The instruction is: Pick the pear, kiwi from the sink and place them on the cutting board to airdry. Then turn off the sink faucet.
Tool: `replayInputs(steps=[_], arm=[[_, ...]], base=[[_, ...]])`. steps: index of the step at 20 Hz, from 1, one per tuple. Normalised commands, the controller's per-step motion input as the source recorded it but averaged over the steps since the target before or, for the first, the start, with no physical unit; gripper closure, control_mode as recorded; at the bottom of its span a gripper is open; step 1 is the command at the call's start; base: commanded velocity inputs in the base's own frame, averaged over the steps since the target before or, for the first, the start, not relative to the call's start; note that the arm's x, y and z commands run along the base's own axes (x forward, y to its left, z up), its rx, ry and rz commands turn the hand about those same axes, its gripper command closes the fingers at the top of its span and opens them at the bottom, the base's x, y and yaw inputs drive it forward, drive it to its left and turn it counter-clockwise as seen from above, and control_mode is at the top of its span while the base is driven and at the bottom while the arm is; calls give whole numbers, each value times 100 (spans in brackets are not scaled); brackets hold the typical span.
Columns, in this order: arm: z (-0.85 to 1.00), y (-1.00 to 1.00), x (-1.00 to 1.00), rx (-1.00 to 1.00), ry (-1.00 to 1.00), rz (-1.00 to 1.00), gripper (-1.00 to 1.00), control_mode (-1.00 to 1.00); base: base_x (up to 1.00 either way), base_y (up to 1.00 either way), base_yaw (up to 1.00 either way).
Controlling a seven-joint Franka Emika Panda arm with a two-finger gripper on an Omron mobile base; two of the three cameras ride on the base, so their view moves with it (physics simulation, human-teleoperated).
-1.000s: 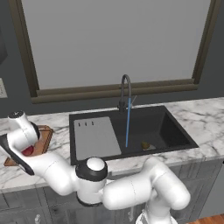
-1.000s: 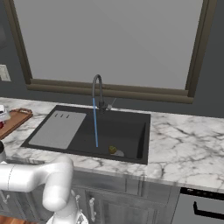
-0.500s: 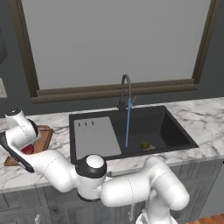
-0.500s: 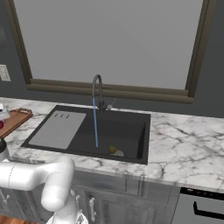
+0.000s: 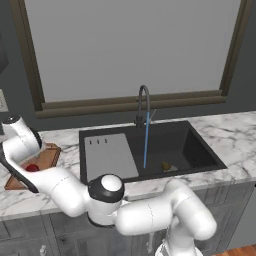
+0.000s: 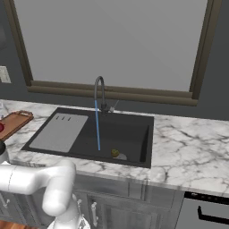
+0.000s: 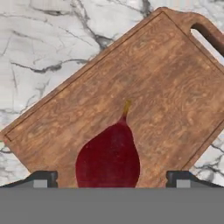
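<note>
The red pear (image 7: 109, 159) lies on the brown cutting board (image 7: 144, 87), its stem pointing up the board. My gripper (image 7: 111, 180) hangs just above it, open, one fingertip (image 7: 41, 179) on either side of the fruit and clear of it. From the base, the pear (image 5: 32, 167) rests on the cutting board (image 5: 47, 156) at the counter's far left. The olive kiwi (image 5: 166, 165) sits on the floor of the black sink (image 5: 200, 146), right of the water stream; it is the kiwi (image 6: 115, 153) near the basin's front wall. The sink faucet (image 5: 143, 102) runs a thin blue stream.
A grey ribbed draining panel (image 5: 110, 157) forms the sink's left part, between basin and board. White marble counter (image 6: 188, 143) spreads to the right of the sink. A dark-framed window (image 6: 112, 44) spans the wall behind the faucet (image 6: 100, 91).
The jaws have spread wide and let go of the pear, which now lies loose on the board. The hand has lifted slightly. Kiwi and water stream are unchanged.
</note>
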Motion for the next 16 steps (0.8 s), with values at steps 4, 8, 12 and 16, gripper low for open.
replayInputs(steps=[4, 8, 12, 16], arm=[[61, -57, -42, 2, -24, 0, -100, -100], [60, -80, -48, 5, -22, 0, -100, -100], [62, -86, -58, 11, -19, 0, -100, -100], [64, -89, -78, 26, -11, 0, -100, -100]], base=[[0, 0, 0], [0, 0, 0], [0, 0, 0], [0, 0, 0]])
